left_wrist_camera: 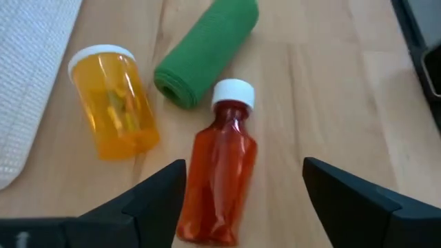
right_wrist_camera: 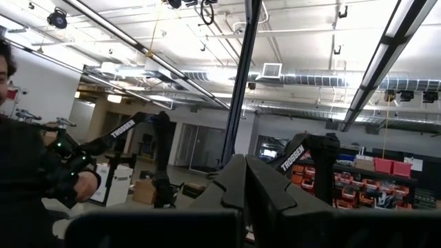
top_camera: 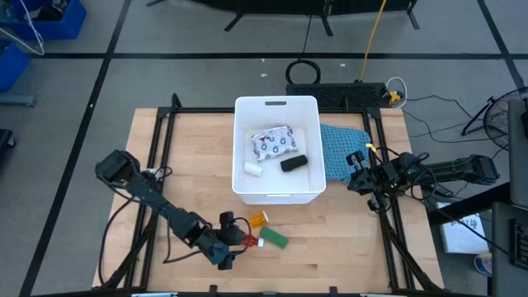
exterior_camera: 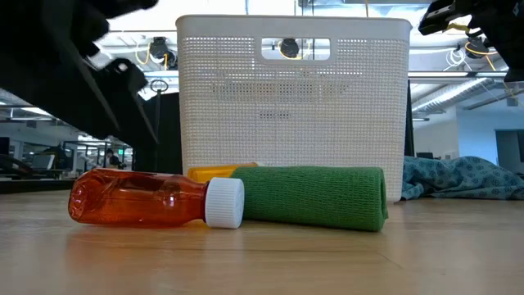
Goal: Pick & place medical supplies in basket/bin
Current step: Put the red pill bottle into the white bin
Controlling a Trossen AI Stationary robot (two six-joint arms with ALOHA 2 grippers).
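The red tube, a red-orange bottle with a white cap, lies on its side on the table beside the green bar and the orange vial. My left gripper is open, with a finger on either side of the tube's bottom end and a gap showing at each. In the high view it sits a little in front of the white bin. The white bin holds the printed packet, white roll and black oblong. My right gripper is shut, raised right of the bin.
The blue-green mesh cloth lies against the bin's right side, under my right arm. Black frame rails run along both table sides. A person shows in the room beyond. Bare wood lies right of the green bar.
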